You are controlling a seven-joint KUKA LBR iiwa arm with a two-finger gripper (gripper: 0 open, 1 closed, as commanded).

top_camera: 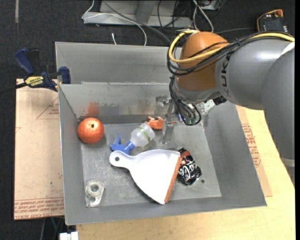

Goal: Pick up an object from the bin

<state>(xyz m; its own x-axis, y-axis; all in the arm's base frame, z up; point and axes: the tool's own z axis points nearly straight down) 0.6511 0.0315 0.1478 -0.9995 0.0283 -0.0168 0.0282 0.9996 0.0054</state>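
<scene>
Clear cup sits left of the white dustpan. Behind the dustpan, the gripper hangs beside 1 clear bottle; whether it is open cannot be told. Bottle looks light, slick and crushable, probably best taken across its middle.

Robotics lab, KUKA arm, metal bin (cables behind)

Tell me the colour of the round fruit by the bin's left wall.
The apple is orange-red, seen best in the camera view.
</scene>
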